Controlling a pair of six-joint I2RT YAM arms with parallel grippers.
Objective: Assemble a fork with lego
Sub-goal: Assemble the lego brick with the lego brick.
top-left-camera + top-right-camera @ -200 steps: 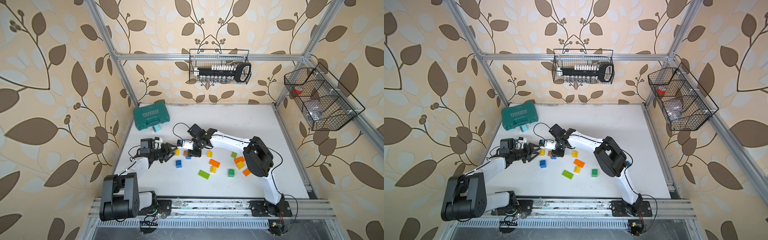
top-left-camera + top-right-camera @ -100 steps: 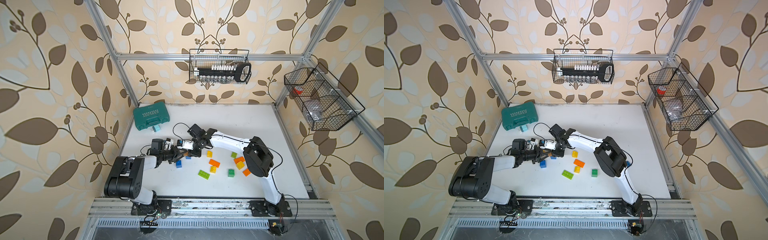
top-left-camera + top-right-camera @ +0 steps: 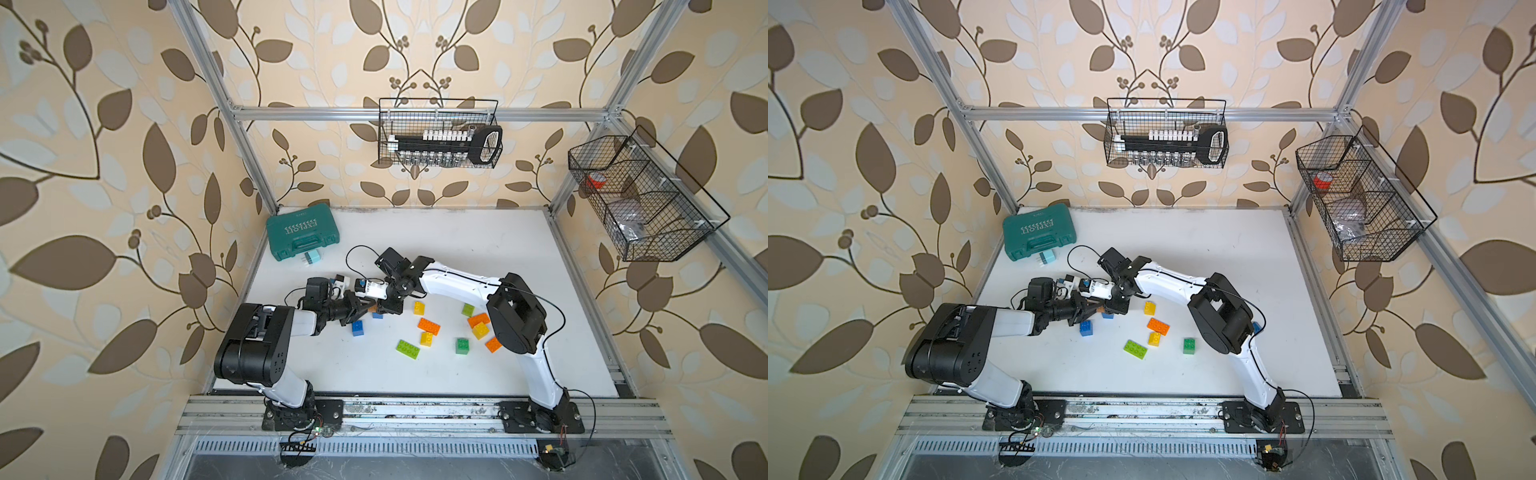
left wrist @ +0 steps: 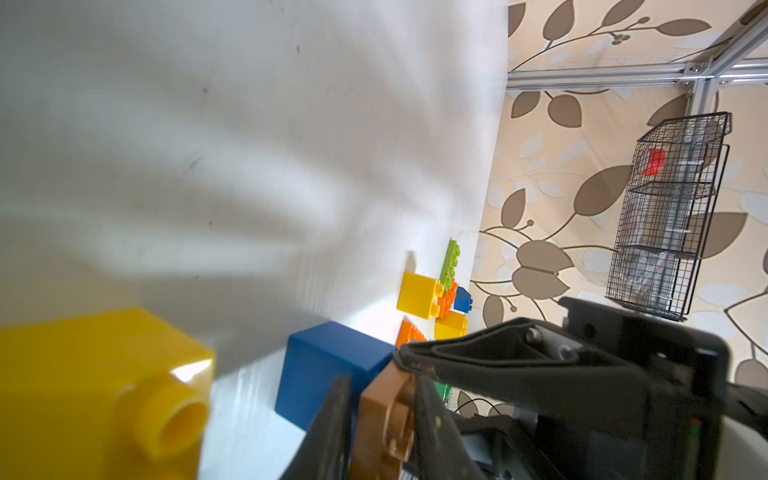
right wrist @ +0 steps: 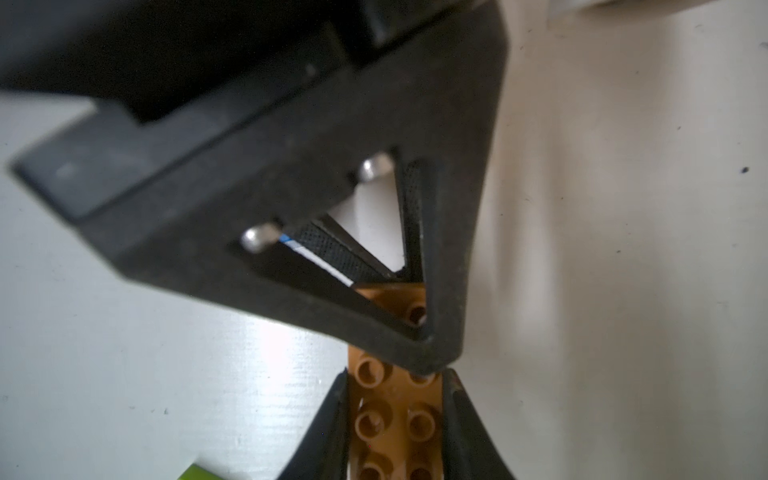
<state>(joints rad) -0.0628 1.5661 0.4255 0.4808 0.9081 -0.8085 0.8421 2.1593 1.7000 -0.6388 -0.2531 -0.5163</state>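
Right, I am watching the left arm and the right arm meeting low over the left-centre part of the white surface, and the 2 claws are sharing 1 piece. The left claw is clamping tight on 1 end of the brown brick, its 2 fingers pressing on the brick's studded face and underside. The right claw is gripping the other end just as tightly, and the tips of the 2 claws are sitting nose to nose, touching or very nearly so. The brick's studs are facing the right wrist camera. I am not able to tell whether the brick is resting on the surface or hanging just above it. In both top views only a sliver of brown is showing between the claws.

The other bricks are lying loose. A blue brick is sitting just beside the left claw, and a small blue piece is lying just beside the right claw. A yellow brick is lying near them. Further along, an orange brick, a second yellow brick, a lime plate and a green brick are lying close together. A cluster of 4 more bricks is sitting beside the right arm's elbow. The teal case is sitting closed in the far left corner, well apart from the bricks.
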